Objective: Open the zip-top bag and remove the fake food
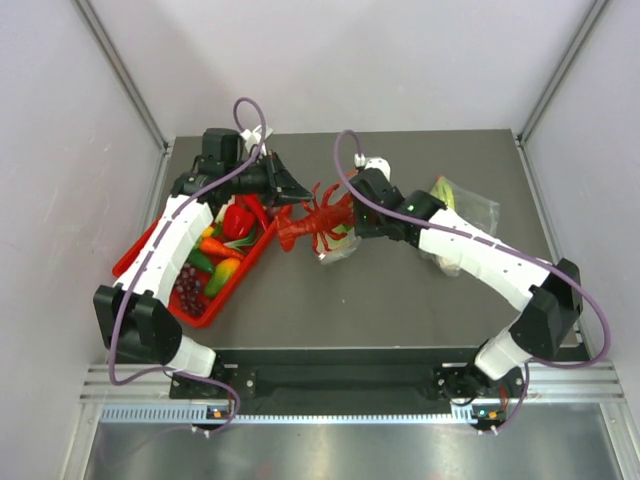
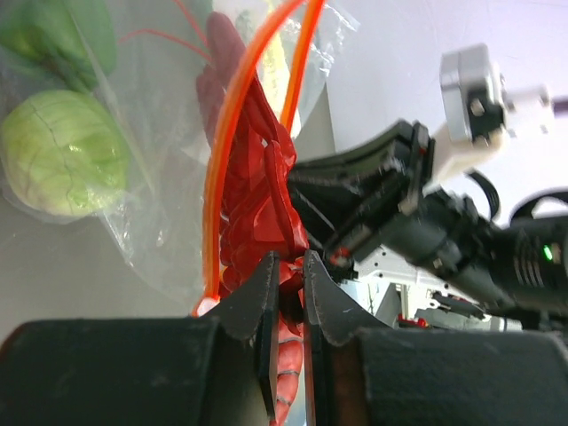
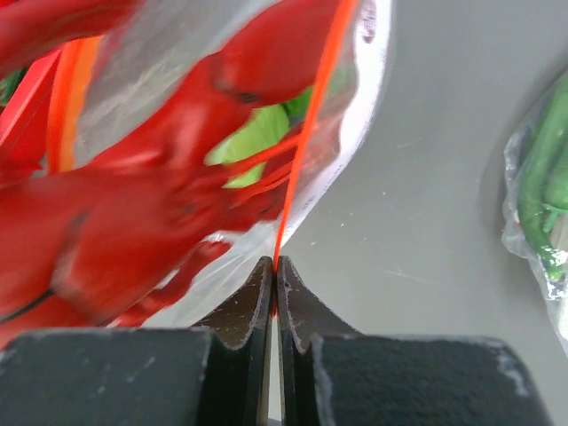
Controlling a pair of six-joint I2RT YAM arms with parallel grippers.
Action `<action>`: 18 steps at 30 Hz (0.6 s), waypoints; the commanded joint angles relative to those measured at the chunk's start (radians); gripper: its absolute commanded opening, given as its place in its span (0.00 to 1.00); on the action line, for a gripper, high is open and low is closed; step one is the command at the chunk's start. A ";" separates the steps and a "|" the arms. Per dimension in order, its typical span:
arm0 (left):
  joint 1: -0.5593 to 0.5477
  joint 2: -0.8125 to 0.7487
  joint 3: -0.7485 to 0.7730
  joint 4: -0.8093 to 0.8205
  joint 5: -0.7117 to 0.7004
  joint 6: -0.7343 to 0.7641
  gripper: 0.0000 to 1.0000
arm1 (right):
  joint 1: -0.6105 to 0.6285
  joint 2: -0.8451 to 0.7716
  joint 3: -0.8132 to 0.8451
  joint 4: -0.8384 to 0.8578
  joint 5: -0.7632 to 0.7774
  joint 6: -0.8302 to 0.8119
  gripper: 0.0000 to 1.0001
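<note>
Scene: Seen from above, two robot arms meet over the middle of a grey bench (image 1: 400, 310), both working on one clear bag.
Bag: The zip-top bag (image 1: 338, 246) sits at mid-bench between the two hands. Its orange-red zip strip (image 2: 213, 177) is spread into an open loop, so the mouth is open.
Right hand: The right hand (image 3: 275, 266) is pressed together on the zip strip at one lip of the bag, probably to anchor the bag.
Left hand: The left hand (image 2: 288, 271) is almost closed, pinching a red lobster toy (image 1: 315, 218) at the bag's mouth. Which part of the toy it holds is unclear.
Fake food: The lobster lies partly out of the mouth. A pale green cabbage (image 2: 62, 151) shows through the plastic, inside the bag.
Why held so: With opposite grips, one arm can draw the toy out while the other stops the bag from following.
Nearby: A red tray (image 1: 135, 255) of toy fruit sits by the left arm. A second clear bag (image 1: 465, 205) with something green inside lies to the right, well apart.
</note>
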 commanded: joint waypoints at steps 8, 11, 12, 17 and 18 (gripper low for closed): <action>0.100 -0.120 0.037 -0.008 0.152 0.040 0.00 | -0.086 -0.032 0.005 0.028 0.001 -0.021 0.00; 0.130 -0.143 0.029 -0.005 0.179 0.046 0.00 | -0.103 -0.040 -0.001 0.028 -0.005 -0.029 0.00; 0.139 -0.154 0.026 -0.007 0.188 0.049 0.00 | -0.108 -0.041 -0.001 0.029 -0.005 -0.031 0.00; 0.211 -0.195 -0.019 -0.001 0.212 0.058 0.00 | -0.131 -0.050 0.005 0.031 -0.014 -0.041 0.00; 0.223 -0.200 -0.022 -0.005 0.212 0.063 0.00 | -0.132 -0.052 0.005 0.031 -0.014 -0.043 0.00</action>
